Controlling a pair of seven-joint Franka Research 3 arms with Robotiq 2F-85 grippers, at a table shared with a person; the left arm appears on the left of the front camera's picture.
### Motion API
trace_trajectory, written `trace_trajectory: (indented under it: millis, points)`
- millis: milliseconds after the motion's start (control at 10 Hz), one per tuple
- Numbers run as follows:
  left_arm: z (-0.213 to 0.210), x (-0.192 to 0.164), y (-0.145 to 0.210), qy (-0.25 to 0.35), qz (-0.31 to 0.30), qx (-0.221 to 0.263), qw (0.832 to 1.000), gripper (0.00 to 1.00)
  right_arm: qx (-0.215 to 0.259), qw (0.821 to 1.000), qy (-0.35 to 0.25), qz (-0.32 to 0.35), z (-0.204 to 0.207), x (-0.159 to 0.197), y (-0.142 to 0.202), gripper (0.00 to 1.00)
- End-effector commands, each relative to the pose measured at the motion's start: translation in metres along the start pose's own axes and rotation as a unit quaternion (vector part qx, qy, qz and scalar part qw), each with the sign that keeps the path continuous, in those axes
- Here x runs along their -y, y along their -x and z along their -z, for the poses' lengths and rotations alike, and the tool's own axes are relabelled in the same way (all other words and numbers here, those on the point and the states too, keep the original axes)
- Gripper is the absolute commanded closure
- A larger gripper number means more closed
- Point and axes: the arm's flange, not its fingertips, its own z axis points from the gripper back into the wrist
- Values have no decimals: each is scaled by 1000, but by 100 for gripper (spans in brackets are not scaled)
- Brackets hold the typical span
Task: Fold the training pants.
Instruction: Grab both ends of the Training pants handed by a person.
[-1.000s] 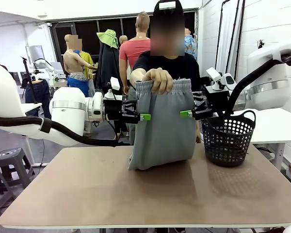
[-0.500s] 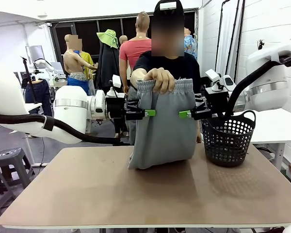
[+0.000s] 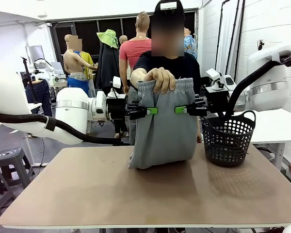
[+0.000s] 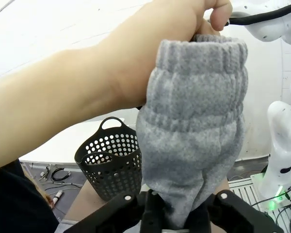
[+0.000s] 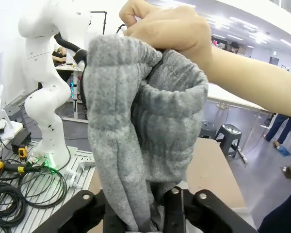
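Training pants [image 3: 162,138] hang just beside the basket [image 3: 229,141], lower end on the table [image 3: 87,194], waistband gripped by a person's hand [image 3: 160,80]. The left gripper [image 3: 153,110] and the right gripper [image 3: 179,109] each pinch a side edge, jaws closed on cloth, the right one nearer the basket.

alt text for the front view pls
A person's hand holds grey training pants up by the waistband at a table, while the left gripper and right gripper pinch their side edges. A black mesh basket stands at right.
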Motion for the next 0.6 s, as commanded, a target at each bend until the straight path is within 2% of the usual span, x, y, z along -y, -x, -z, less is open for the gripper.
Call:
trace_trajectory:
  millis: [0, 400, 500]
  points:
    - [-6, -1, -9, -6, -12, 23, 1000, 100, 15, 1000, 7, 22, 6, 8, -1, 100]
    - [-5, -4, -9, -2, -5, 6, 1000, 100, -9, 1000, 2, 22, 9, 9, 1, 100]
    - [-4, -4, -10, 52, -4, -27, 998, 100, -58, 997, -29, 29, 16, 15, 5, 100]
